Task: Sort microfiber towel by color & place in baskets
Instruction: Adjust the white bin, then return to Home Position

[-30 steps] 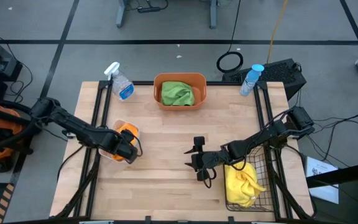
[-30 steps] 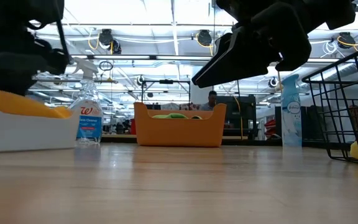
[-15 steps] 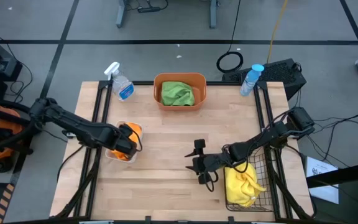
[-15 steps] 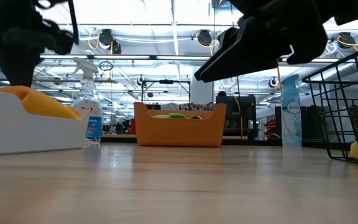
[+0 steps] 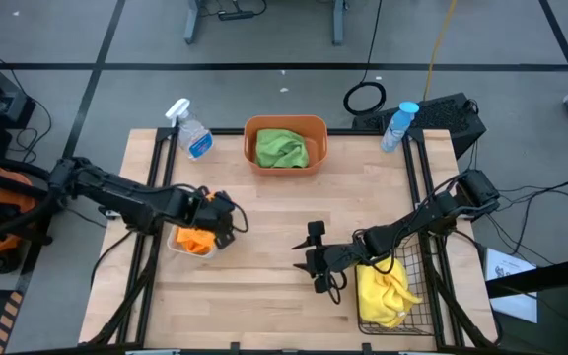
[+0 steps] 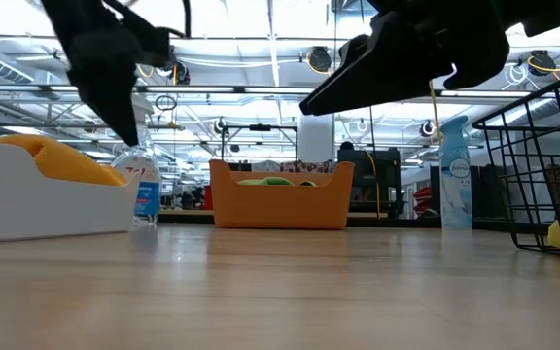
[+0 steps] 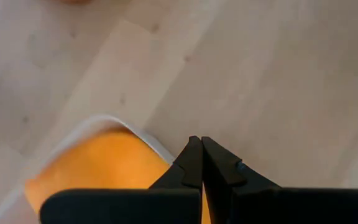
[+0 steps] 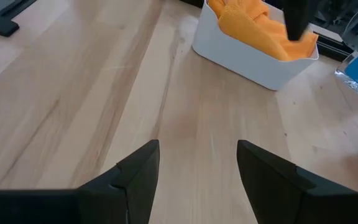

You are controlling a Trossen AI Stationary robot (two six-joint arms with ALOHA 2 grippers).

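The white bin [image 5: 177, 243] holds an orange towel [image 5: 195, 240] near the table's left side; the towel also shows in the left wrist view [image 7: 95, 171]. My left gripper [image 5: 231, 217] is shut, empty, and hovers just right of the bin's rim [image 7: 146, 134]. The orange tub [image 5: 285, 125] at the far edge holds a green towel [image 5: 282, 148]. The black wire basket [image 5: 414, 258] at the near right holds a yellow towel [image 5: 385, 288]. My right gripper [image 5: 306, 258] is open and empty, hovering left of that basket and pointing toward the white bin [image 8: 241, 56].
Two spray bottles stand at the far edge, one at the left [image 5: 190, 130] and one at the right [image 5: 398, 123]. Bare wooden tabletop [image 5: 264, 217] lies between the two grippers and toward the near edge.
My left gripper has drawn away from above the orange towel in the white bin, moving toward the table's right and slightly toward the far edge. The towel has stayed in the bin.
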